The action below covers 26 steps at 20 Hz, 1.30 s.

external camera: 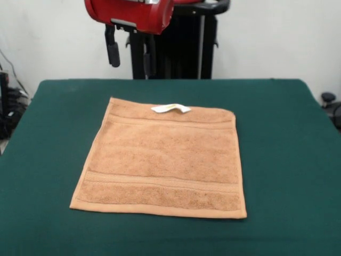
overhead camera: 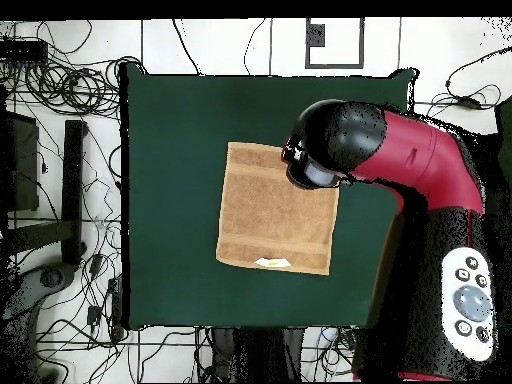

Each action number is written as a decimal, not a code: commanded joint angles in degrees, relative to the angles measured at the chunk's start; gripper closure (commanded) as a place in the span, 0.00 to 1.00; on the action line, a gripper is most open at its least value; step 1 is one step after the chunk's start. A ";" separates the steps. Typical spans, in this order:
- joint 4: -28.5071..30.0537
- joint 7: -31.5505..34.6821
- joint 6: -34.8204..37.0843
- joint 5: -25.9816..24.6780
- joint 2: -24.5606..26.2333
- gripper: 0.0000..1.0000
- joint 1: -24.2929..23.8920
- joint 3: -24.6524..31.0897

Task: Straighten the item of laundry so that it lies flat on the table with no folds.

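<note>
The orange-tan towel (external camera: 162, 160) lies spread flat on the green table (external camera: 287, 160), roughly in the middle, with its woven border bands showing and no fold visible. Its white tag (external camera: 170, 108) sticks out from the far edge. My gripper (external camera: 131, 68) hangs open and empty, raised above the towel and not touching it. In the overhead view the towel (overhead camera: 270, 215) shows with its tag (overhead camera: 272, 263) on the edge nearest the robot. The red arm (overhead camera: 400, 160) covers one towel corner and its black gripper head shows there.
The black pedestal (external camera: 184, 48) stands behind the table's far edge. Many cables (overhead camera: 60, 90) lie on the floor beside the table in the overhead view. Green table surface (overhead camera: 170, 150) surrounds the towel on all sides.
</note>
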 commanded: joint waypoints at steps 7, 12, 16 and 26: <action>11.34 -8.22 -0.17 -5.06 1.01 0.00 0.01 6.01; 11.42 -8.17 -1.08 -6.00 1.58 0.00 -0.44 6.49; 11.09 -7.65 -1.43 -6.86 2.35 0.00 -0.36 6.66; 10.54 -6.74 -1.41 -8.18 3.18 0.00 0.41 6.33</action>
